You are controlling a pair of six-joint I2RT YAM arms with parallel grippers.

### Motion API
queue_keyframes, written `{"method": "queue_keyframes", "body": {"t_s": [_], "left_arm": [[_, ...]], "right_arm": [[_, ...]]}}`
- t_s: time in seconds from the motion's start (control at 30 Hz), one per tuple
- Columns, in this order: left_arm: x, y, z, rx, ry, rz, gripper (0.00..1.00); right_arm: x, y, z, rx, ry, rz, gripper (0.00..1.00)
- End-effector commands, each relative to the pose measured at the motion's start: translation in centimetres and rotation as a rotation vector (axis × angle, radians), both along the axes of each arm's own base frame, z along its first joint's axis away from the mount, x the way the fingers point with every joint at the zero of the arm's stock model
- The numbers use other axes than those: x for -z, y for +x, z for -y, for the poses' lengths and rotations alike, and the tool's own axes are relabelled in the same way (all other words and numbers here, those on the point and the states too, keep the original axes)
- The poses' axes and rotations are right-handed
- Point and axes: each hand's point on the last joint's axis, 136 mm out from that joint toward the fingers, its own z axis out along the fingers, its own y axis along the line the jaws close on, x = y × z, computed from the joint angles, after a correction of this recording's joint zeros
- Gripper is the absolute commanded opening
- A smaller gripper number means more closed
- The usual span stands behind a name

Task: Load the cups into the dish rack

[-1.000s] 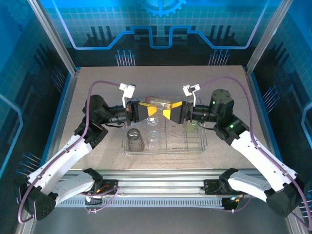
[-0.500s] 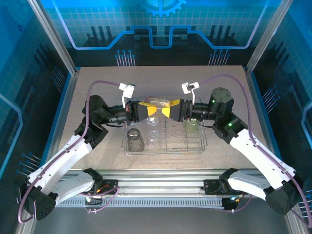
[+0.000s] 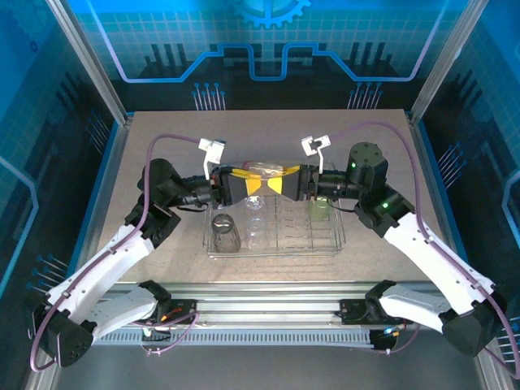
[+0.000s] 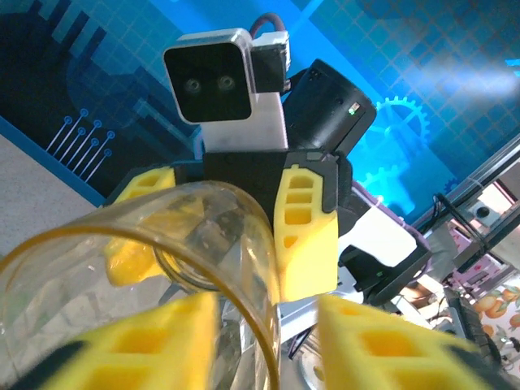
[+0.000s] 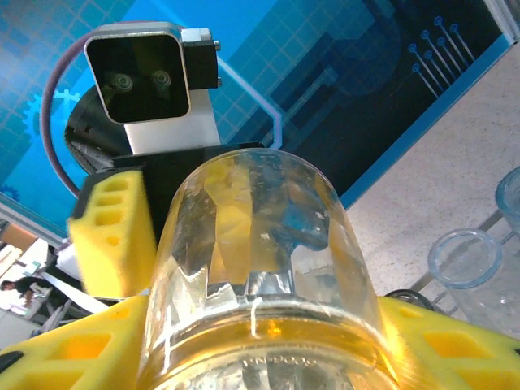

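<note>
Plainly mid-handover: held translucent cup (image 3: 264,168) over far edge of dish rack (image 3: 325,244), right claw (image 3: 284,185) pinched on base, left claw (image 3: 249,186) part-open round rim w/ gap on one side. Risked drop onto table (image 3: 162,138) w/ weak or off-centre base pinch.

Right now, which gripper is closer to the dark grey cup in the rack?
Left. The left gripper hangs just behind and right of the dark grey cup; the right gripper is farther right, over the dish rack's far edge.

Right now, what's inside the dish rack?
A dark grey cup, two pale cups, yellow-green cup; the dish rack's rear is covered by the left tool and right tool.
</note>
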Motion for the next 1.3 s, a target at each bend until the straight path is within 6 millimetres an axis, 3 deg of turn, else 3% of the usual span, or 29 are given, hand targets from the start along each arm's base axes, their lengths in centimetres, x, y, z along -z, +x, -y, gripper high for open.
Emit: {"method": "queue_keyframes", "body": {"t_s": [0.0, 0.07, 0.3, 0.53, 0.67, 0.77, 0.9, 1.27], "left_arm": [[0.8, -0.1, -0.3, -0.036, 0.022, 0.001, 0.77], [1.1, -0.1, -0.7, -0.065, 0.040, 0.002, 0.99], [2.4, 0.1, -3.5, -0.263, 0.159, 0.062, 0.99], [5.1, 2.0, -10.8, -0.700, 0.398, 0.117, 0.99], [6.5, 1.9, -15.0, -0.894, 0.505, 0.125, 0.99], [7.8, 1.5, -17.2, -0.979, 0.556, 0.106, 0.99], [9.4, 0.9, -18.5, -1.025, 0.572, 0.057, 0.99], [13.0, -0.6, -19.3, -1.019, 0.586, -0.024, 0.99]], "right_arm": [[-0.8, -0.5, 0.4, 0.018, -0.033, 0.046, 0.49], [-0.3, -0.2, 0.8, 0.052, -0.075, 0.047, 0.46], [2.3, 0.0, 4.8, 0.203, -0.374, 0.085, 0.41], [6.0, 0.1, 10.6, 0.340, -0.720, 0.064, 0.40], [8.1, -0.1, 13.3, 0.382, -0.871, 0.005, 0.39], [9.7, -0.2, 14.2, 0.393, -0.932, -0.049, 0.38], [12.0, -0.2, 14.8, 0.396, -1.000, -0.129, 0.37], [17.8, 0.5, 15.9, 0.377, -1.187, -0.253, 0.35]]}}
